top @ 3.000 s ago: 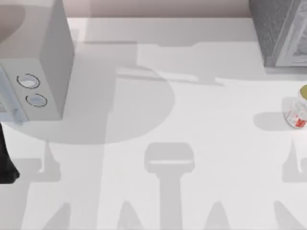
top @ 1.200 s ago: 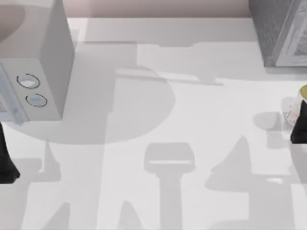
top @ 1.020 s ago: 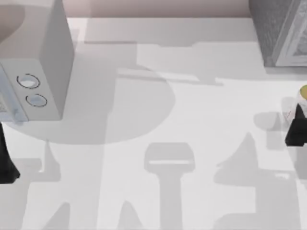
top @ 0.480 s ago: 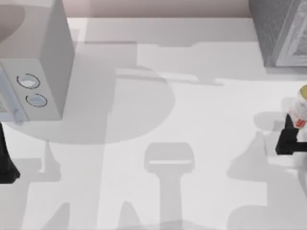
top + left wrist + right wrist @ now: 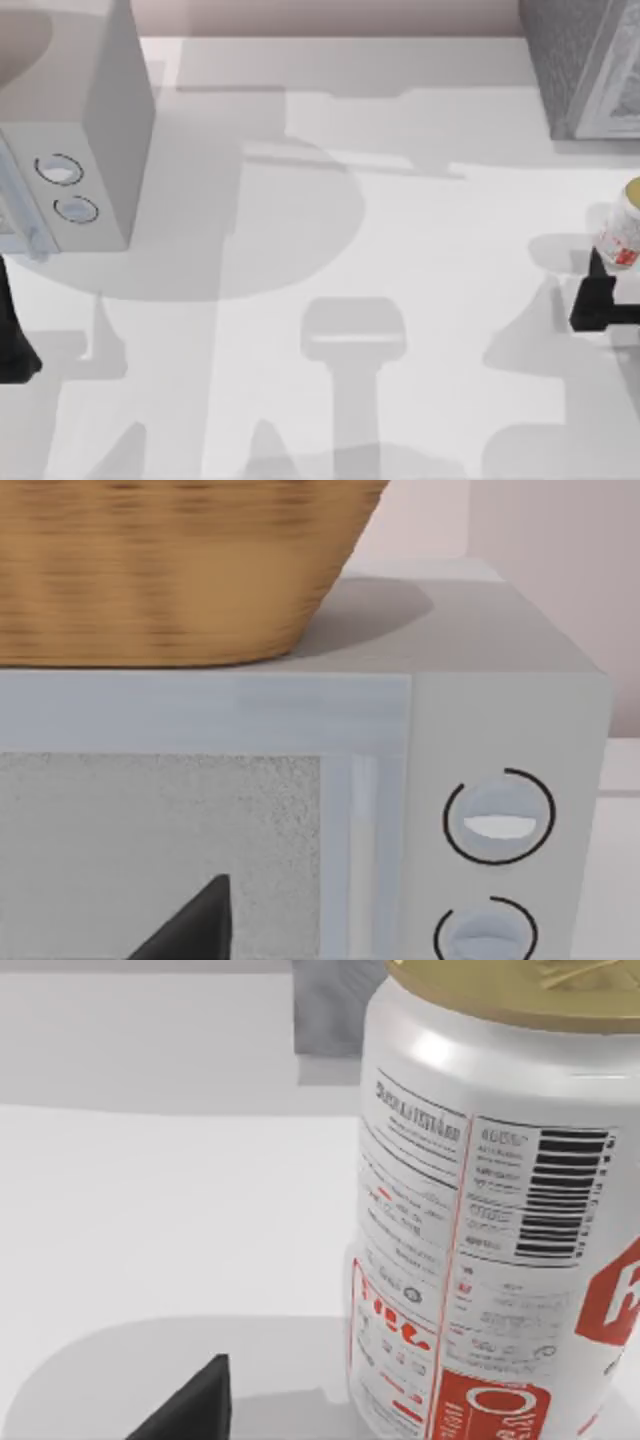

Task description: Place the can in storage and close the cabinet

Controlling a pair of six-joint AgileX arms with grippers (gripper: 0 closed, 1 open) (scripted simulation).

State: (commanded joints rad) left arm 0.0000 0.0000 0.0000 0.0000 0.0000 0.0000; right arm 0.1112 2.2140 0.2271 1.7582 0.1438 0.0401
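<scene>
The can (image 5: 620,234) stands upright at the table's far right edge, white with red markings and a yellowish top. In the right wrist view the can (image 5: 500,1210) looms close, its barcode and red label facing me. My right gripper (image 5: 600,296) sits just in front of and slightly left of the can, open, with one dark fingertip (image 5: 195,1400) apart from the can's side. The grey cabinet (image 5: 585,70) stands at the back right. My left gripper (image 5: 14,340) is parked open at the left edge, facing the microwave.
A white microwave (image 5: 75,150) with two round knobs occupies the back left, and a woven basket (image 5: 170,570) rests on top of it. The white tabletop (image 5: 350,250) stretches between the microwave and the can.
My right gripper came in from the right edge, then slid left and toward the table's front, uncovering the can. The can and the left arm have not moved.
</scene>
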